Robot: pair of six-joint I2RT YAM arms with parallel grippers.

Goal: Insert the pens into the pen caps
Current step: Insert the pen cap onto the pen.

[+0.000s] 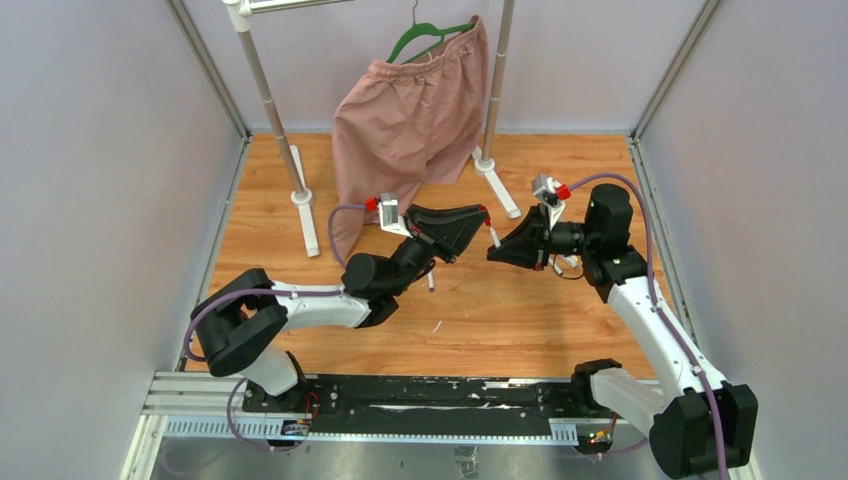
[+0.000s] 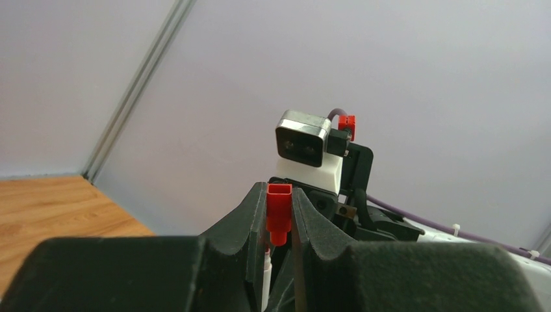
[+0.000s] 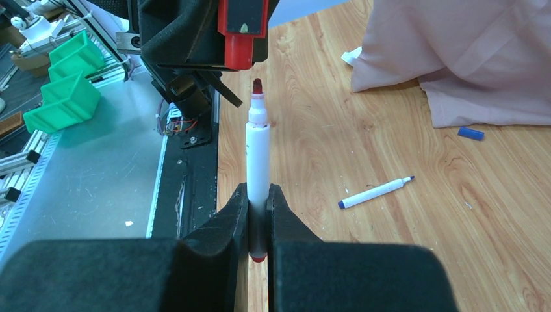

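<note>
- My left hand [image 2: 279, 195] is closed almost all the way, and it pinches a red cap [image 2: 279, 211] between its two fingers.
- The red cap sticks out past my left fingertips, and its open end points to my right hand.
- My right hand [image 3: 258, 192] is squeezed nearly shut on a white pen [image 3: 257, 149].
- I hold the white pen low on its body, so most of it sticks out past my fingers.
- The white pen has a red tip, and that tip points right at the red cap.
- The tip is just beside the open end of the cap, with a small gap between them. It is not in the cap yet.
- Both of my hands are up in the air over the middle of the wooden bench [image 1: 520, 320], facing each other.
- A blue-tipped pen [image 3: 375, 193] lies flat on the bench with no cap on.
- A blue cap [image 3: 470, 134] lies on the bench near the pink shorts [image 1: 410, 120], apart from the blue-tipped pen.
- The pink shorts hang from a green hanger [image 1: 425, 35] at the far side, and their bottom edge touches the bench.
</note>
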